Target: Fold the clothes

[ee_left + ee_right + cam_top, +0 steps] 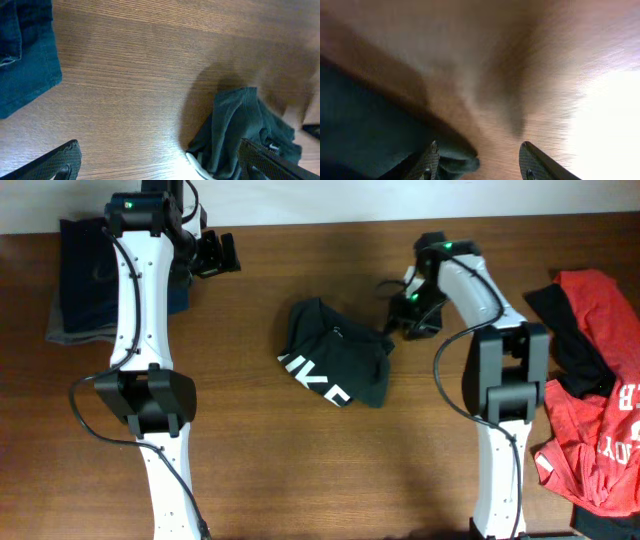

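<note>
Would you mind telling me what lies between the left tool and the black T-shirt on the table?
Only bare wood of the table: the overhead view shows nothing between the left tool and the black T-shirt.

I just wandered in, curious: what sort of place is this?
Probably a robotics test bench: a white left arm and right arm stand at a wooden table, with a crumpled black T-shirt and a red T-shirt on it.

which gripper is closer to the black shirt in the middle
Right. The right gripper is at the edge of the black shirt; the left gripper is apart from it, toward the blue garment.
</note>
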